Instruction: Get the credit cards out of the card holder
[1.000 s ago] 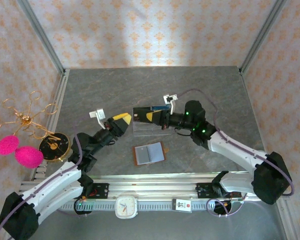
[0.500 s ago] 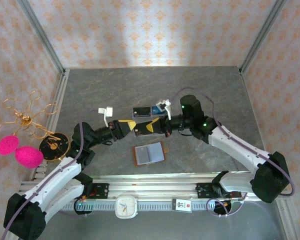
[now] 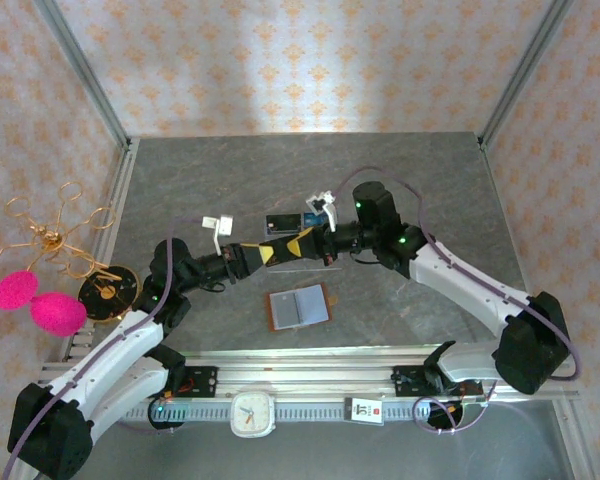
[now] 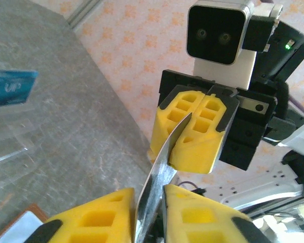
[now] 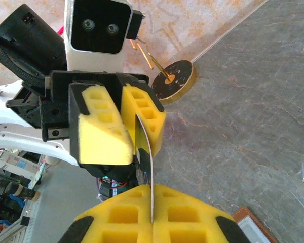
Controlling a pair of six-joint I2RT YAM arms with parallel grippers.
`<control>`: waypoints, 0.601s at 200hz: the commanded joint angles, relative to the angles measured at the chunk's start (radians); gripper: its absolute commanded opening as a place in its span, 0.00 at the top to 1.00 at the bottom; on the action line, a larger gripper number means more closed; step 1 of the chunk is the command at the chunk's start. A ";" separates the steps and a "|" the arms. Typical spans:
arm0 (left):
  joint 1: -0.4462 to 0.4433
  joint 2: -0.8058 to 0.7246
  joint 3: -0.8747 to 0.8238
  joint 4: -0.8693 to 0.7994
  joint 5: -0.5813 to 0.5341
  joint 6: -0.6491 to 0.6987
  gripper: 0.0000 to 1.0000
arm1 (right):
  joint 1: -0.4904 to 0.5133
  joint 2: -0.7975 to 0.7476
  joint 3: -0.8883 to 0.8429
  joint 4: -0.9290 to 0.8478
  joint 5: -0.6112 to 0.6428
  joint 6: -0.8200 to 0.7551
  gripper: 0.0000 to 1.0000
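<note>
small brown case lies open and flat on the table (image 3: 430,180), nearest the arm bases. its inside is pale grey: lining or another card, can't tell. just beyond, above the table, the arms meet nose to nose. left gripper (image 4: 149,202) is closing and right gripper (image 5: 152,197) is shut on opposite ends of one thin black card (image 4: 160,164), prob. one of the credit cards. looks like a handover w/ only the right clamped so far. farther back: clear card holder w/ blue card (image 4: 10,87).
</note>
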 commanded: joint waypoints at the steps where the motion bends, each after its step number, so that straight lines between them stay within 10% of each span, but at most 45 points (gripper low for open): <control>1: -0.013 -0.003 0.037 0.030 0.000 0.029 0.98 | 0.005 0.009 0.035 0.020 0.017 -0.006 1.00; 42: -0.021 0.000 0.098 -0.051 -0.152 0.212 1.00 | -0.041 -0.110 -0.050 0.050 0.192 0.056 0.54; 120: 0.005 0.266 0.435 -0.529 -0.236 1.059 1.00 | -0.263 -0.318 -0.270 0.210 0.201 0.242 0.53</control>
